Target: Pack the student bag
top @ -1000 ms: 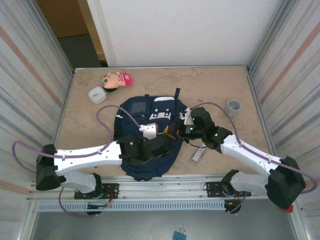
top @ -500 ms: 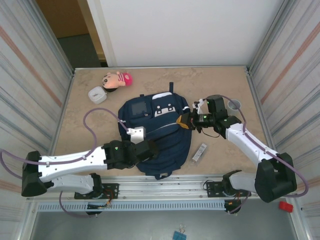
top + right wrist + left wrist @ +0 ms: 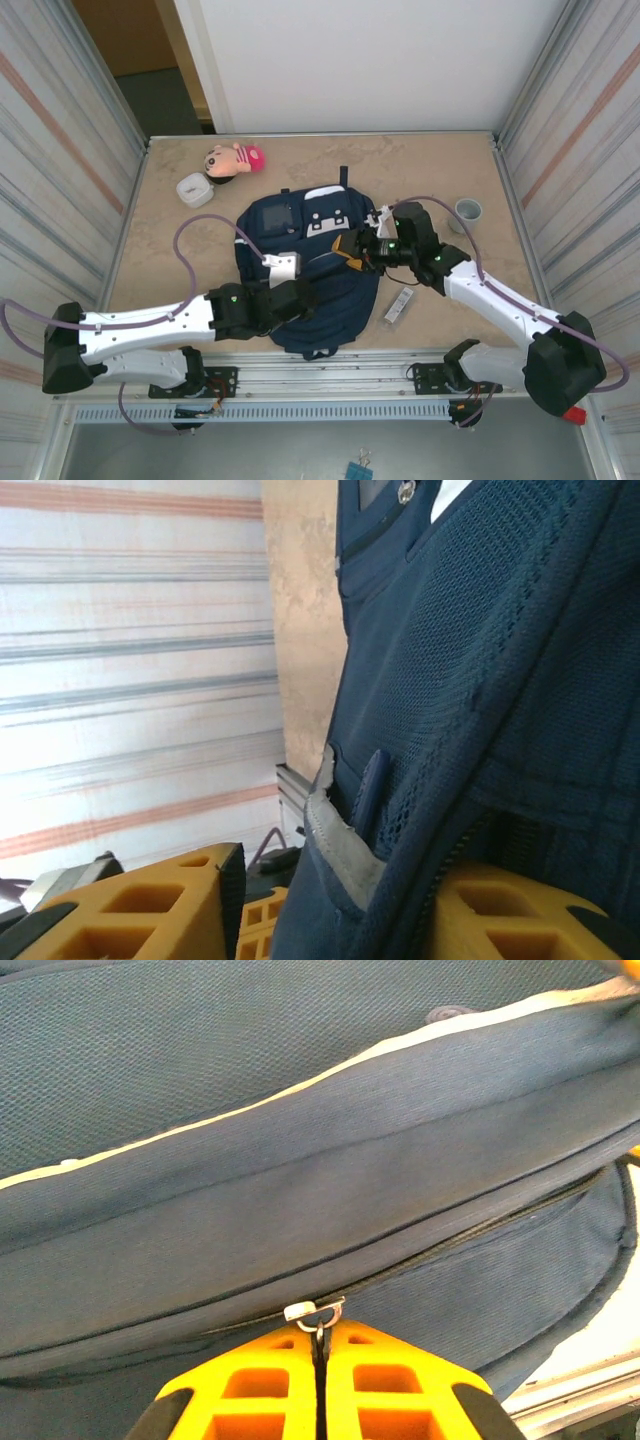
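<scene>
The navy student bag (image 3: pixel 322 272) lies flat in the middle of the table, its white patches toward the far side. My left gripper (image 3: pixel 303 296) is on the bag's near left part. In the left wrist view its yellow fingers (image 3: pixel 262 1375) are shut on the metal zipper pull (image 3: pixel 316 1311) of a closed zip, under the thin white stripe (image 3: pixel 300 1090). My right gripper (image 3: pixel 350 252) is at the bag's right edge. In the right wrist view it (image 3: pixel 335 890) stands open, with a fold of the bag's mesh side (image 3: pixel 480 680) between its jaws and a gap at the left finger.
A plush doll (image 3: pixel 235 159) and a small white container (image 3: pixel 194 189) sit at the far left. A grey cup (image 3: pixel 467 211) stands at the far right. A small white flat item (image 3: pixel 399 304) lies right of the bag. Striped cloth curtains close both sides.
The left gripper has moved slightly left and the bag looks much as before. The right gripper swung out to the right, then came back to the bag's right edge.
</scene>
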You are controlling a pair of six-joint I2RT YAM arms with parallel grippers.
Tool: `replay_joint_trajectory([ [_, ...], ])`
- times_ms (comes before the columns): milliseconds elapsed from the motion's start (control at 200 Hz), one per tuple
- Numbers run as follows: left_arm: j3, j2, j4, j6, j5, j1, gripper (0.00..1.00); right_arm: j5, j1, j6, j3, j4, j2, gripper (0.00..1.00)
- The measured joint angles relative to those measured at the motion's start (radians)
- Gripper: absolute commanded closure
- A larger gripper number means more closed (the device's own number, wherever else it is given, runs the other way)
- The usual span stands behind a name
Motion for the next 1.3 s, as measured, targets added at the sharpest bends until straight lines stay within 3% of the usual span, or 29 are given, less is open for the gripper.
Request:
replay_joint_trajectory([
  [120, 0.000, 0.000, 0.004, 0.008, -0.001, 0.000, 1.00, 0.023, 0.002, -0.002, -0.004, -0.005, 0.000, 0.85],
  [190, -0.003, 0.000, 0.004, 0.007, -0.002, 0.000, 1.00, 0.018, -0.012, -0.013, -0.005, -0.021, 0.000, 0.92],
  [396, -0.050, -0.045, -0.011, -0.010, -0.024, 0.000, 1.00, -0.074, -0.147, -0.082, 0.000, -0.109, 0.000, 0.94],
  [491, -0.094, -0.089, -0.024, -0.015, -0.039, 0.000, 1.00, -0.119, -0.217, -0.135, 0.027, -0.179, 0.001, 0.87],
  [626, -0.148, -0.142, -0.010, -0.009, -0.051, 0.018, 1.00, -0.163, -0.258, -0.194, 0.078, -0.249, 0.017, 0.57],
  [691, -0.161, -0.161, -0.004, 0.002, -0.055, 0.026, 1.00, -0.162, -0.264, -0.229, 0.106, -0.277, 0.020, 0.49],
  [942, -0.175, -0.187, 0.037, 0.075, -0.056, 0.026, 1.00, 0.006, -0.256, -0.407, 0.131, -0.340, -0.121, 0.37],
  [1097, -0.175, -0.188, 0.043, 0.090, -0.055, 0.032, 1.00, 0.117, -0.164, -0.595, 0.136, -0.331, -0.232, 0.34],
  [1303, -0.175, -0.214, 0.050, 0.090, -0.018, 0.066, 1.00, 0.190, -0.080, -0.823, 0.136, -0.304, -0.250, 0.33],
])
